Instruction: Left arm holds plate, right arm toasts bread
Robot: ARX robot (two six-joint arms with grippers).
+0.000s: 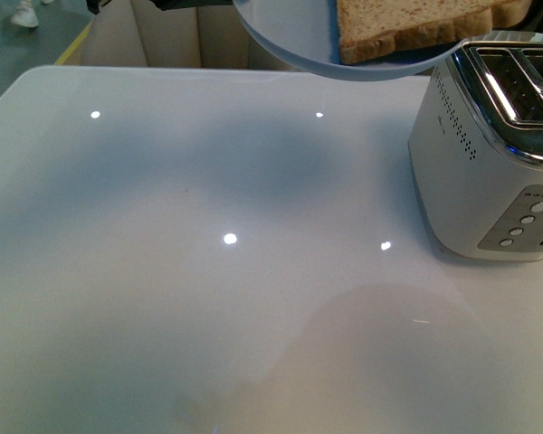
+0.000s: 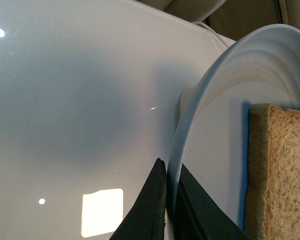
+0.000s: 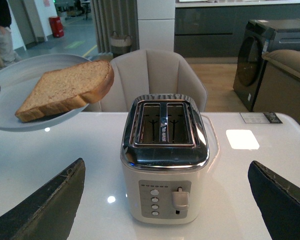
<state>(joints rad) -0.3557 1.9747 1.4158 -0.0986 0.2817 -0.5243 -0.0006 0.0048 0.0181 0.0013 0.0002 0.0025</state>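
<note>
Showing the front view first: the plate (image 1: 281, 41) is up at the top edge, off the desk (image 1: 208, 298), with the bread (image 1: 407, 27) lying on it. The toaster (image 1: 471, 163) stands on the desk on the right, just beside the plate's lower rim. Neither claw can be made out clearly here.

Left wrist view: the left claw (image 2: 171, 167) is clenched on the plate (image 2: 215, 125), one black finger on each face of the rim, so the rim sits squeezed between the fingers (image 2: 150, 210). The bread (image 2: 280, 175) rests on the plate further in from the claw, with its crust edge facing the fingers but not touching them. The desk (image 2: 65, 100) is well below the claw.

Right wrist view: the right claw (image 3: 166, 164) is released, its two dark fingers (image 3: 45, 205) spread wide and gripping nothing. The toaster (image 3: 165, 195) stands straight ahead of the claw, framed between the fingers, both slots on top empty. The plate (image 3: 10, 95) is held off to the claw's left, higher than the toaster and tilted. The bread (image 3: 65, 90) lies on it, rounded end sticking out past the rim toward the toaster. A chair (image 3: 155, 75) stands beyond the desk, behind the toaster.
</note>
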